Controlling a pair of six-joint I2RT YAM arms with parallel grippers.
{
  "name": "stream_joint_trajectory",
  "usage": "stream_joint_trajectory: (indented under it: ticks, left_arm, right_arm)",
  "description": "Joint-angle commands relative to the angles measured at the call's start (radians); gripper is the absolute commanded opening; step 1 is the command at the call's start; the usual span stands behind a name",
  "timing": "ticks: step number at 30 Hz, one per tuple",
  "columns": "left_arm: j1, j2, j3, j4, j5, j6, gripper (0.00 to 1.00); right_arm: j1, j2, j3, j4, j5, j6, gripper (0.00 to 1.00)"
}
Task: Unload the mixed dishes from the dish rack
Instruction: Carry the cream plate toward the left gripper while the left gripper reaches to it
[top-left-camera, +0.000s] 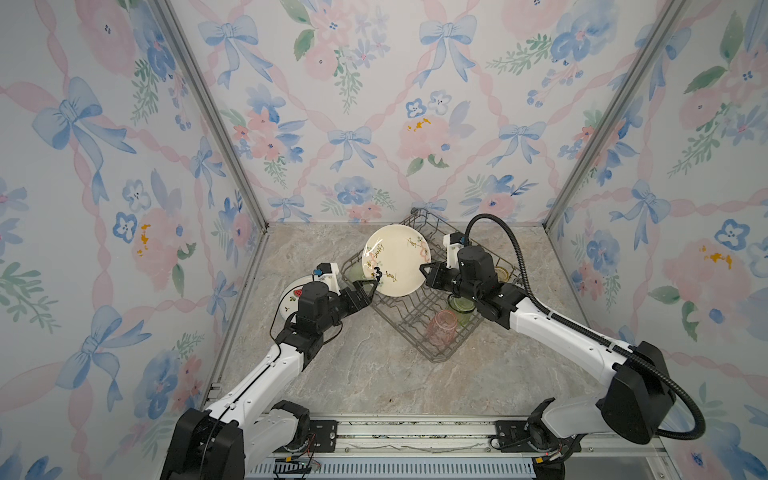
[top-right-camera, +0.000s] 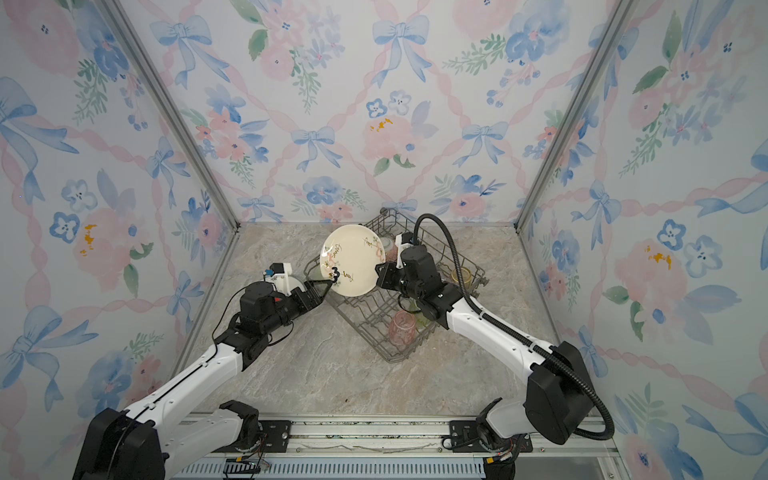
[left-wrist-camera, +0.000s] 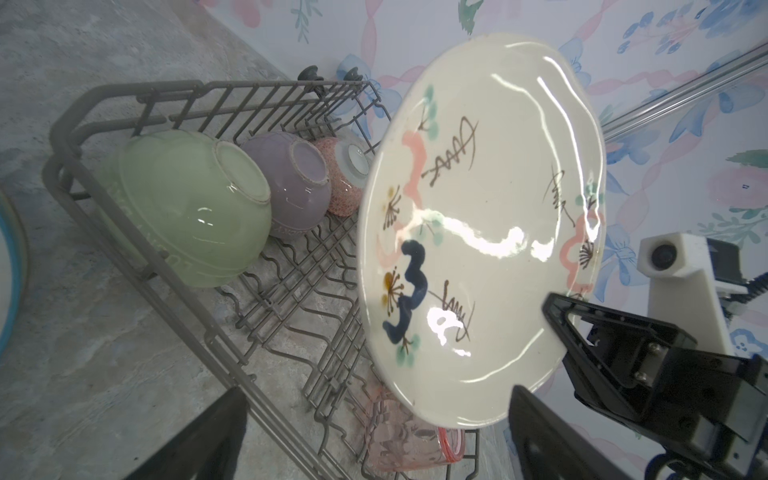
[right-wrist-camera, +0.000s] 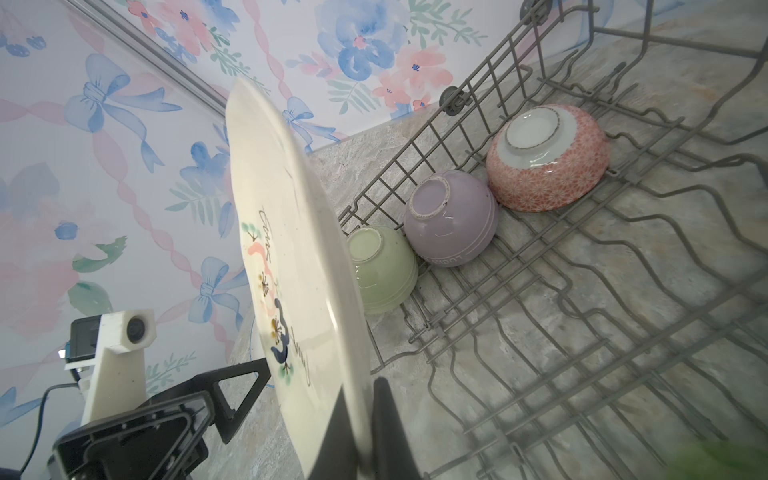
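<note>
A marble-patterned stone tabletop (top-left-camera: 374, 374) carries the square grey wire dish rack (top-left-camera: 432, 357), set cornerwise near the back wall. Over the rack's left part a round cream plate painted with flowers (top-left-camera: 395, 259) stands on edge. The right gripper (right-wrist-camera: 365, 399) pinches its rim, fingers pressed onto both faces. The left gripper (top-left-camera: 374, 289) is at the plate's lower rim with its fingers spread wide, the rim lying between them; whether they touch it cannot be told. A white fruit-print plate (top-left-camera: 291, 299) lies flat on the tabletop left of the rack, partly under the left arm. Inside the rack, a green bowl (left-wrist-camera: 187, 208), a lilac bowl (left-wrist-camera: 291, 183) and a pink patterned bowl (left-wrist-camera: 345, 183) lean in a row along one wall, bases outward. A pink translucent tumbler (top-left-camera: 442, 326), a green tumbler (top-left-camera: 461, 305) and an amber tumbler (top-left-camera: 500, 274) sit on the rack's right side.
</note>
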Motion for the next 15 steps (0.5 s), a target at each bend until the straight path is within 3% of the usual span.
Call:
stream_joint_trajectory:
  ticks: [1, 15]
  left_arm:
    - [-0.010, 0.014, 0.020, 0.045, 0.000, -0.020, 0.98]
    - [-0.037, 0.028, 0.020, 0.105, -0.010, -0.059, 0.96]
  right_arm:
    - [0.011, -0.008, -0.003, 0.201, -0.044, 0.089, 0.00]
    - [0.040, 0.002, -0.023, 0.257, -0.057, 0.157, 0.00]
